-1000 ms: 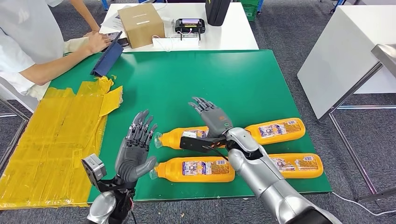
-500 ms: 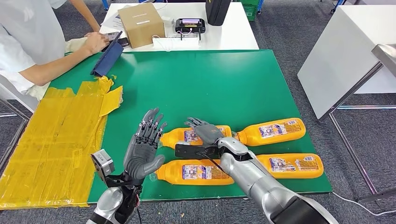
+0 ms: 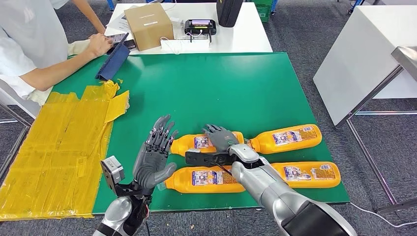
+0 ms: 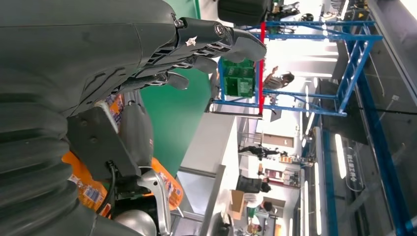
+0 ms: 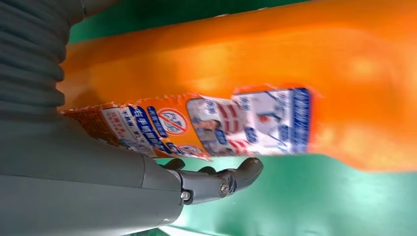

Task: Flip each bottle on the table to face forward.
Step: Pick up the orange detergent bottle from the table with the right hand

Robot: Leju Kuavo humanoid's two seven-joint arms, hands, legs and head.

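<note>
Since a second ago the right hand [image 3: 220,137] has drawn back and lowered onto the far-left bottle [image 3: 204,143], fingers open and reaching past its far side, pressing rather than gripping; the left hand [image 3: 155,157] has shifted nearer the bottles and stands upright, palm open, fingers apart, holding nothing, just beside the cap end of the near-left bottle [image 3: 204,179]. The four bottles have not moved. They are smooth, glossy orange plastic, long and rounded with tapered necks, lying on their sides in two rows on the matte green surface [image 3: 206,83], printed labels up. The far-right bottle [image 3: 287,138] lies slightly tilted; the near-right bottle [image 3: 312,174] lies level. Crinkled yellow tape [image 3: 54,147] covers the surface's left part.
</note>
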